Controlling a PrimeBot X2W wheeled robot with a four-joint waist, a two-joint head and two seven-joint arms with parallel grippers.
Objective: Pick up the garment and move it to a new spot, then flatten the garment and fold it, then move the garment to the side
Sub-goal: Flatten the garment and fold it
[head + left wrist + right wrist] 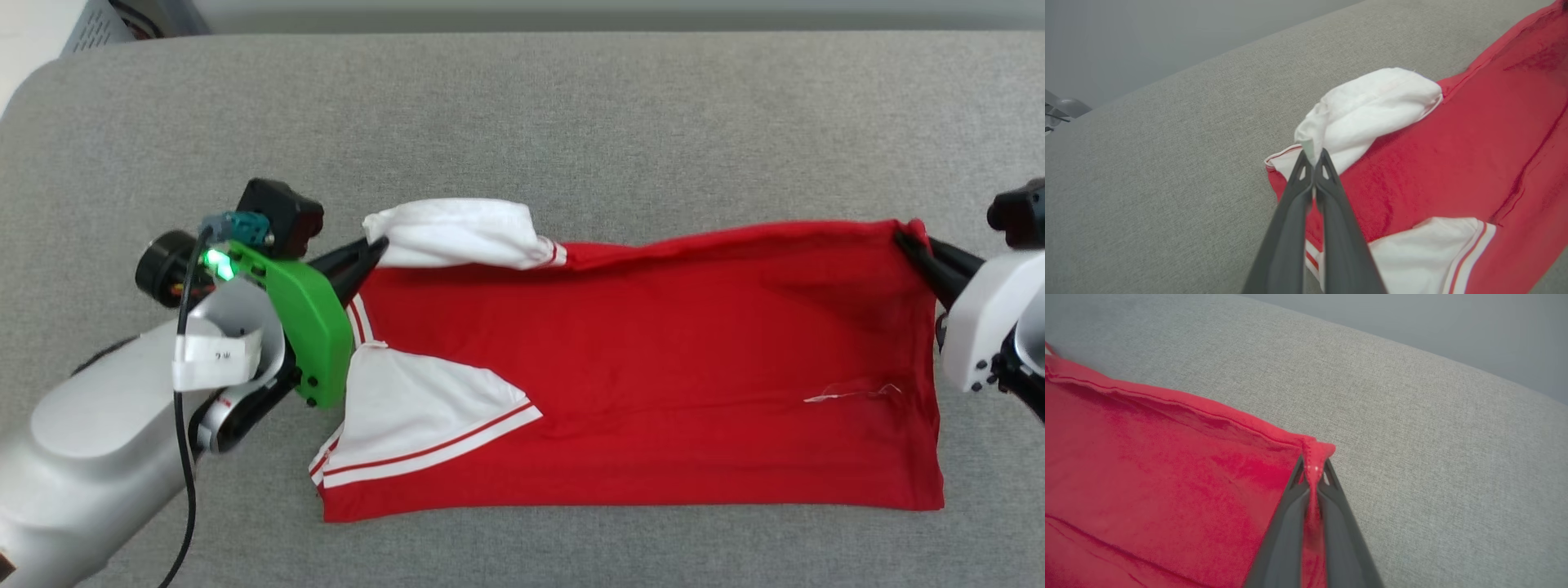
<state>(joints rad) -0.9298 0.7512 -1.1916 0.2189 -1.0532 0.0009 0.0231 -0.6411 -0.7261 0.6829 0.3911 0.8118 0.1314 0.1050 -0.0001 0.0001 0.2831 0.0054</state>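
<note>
On the grey woven fabric surface (pixel 571 122), the red jersey-style T-shirt with white short sleeves and red-and-white striped trim (pixel 653 367) lies spread sideways. Its sleeve end is toward the robot's left and its straight hem toward the right. The far side of the shirt's body is lifted off the table and the near part lies flat, with a few long shallow creases running along it.

The left gripper (pixel 380 243) reaches in from the left at the shirt's far left corner. In the left wrist view its two long dark fingers (pixel 1290 228) are pressed together, with the edge of the far white sleeve (pixel 461 233) pinched between their tips. That sleeve is bunched up and folded over on itself, held up above the red cloth just beyond the tips. The near white sleeve (pixel 416 408) lies flat on the front of the shirt, its striped cuff slanting toward the near left corner.

The right gripper (pixel 902 238) comes in from the right at the far right corner of the hem. In the right wrist view its dark fingers (pixel 1286 539) are clamped on a small peak of red cloth, which pokes out just past the tips. The shirt's far edge runs between the two grippers.

A bright green plastic bracket (pixel 306 327) sits on the left wrist beside the collar end, with a small green light glowing on it. A black cable (pixel 184 457) trails down along the silver forearm. A small pale tag (pixel 849 394) lies on the red cloth near the hem.
</note>
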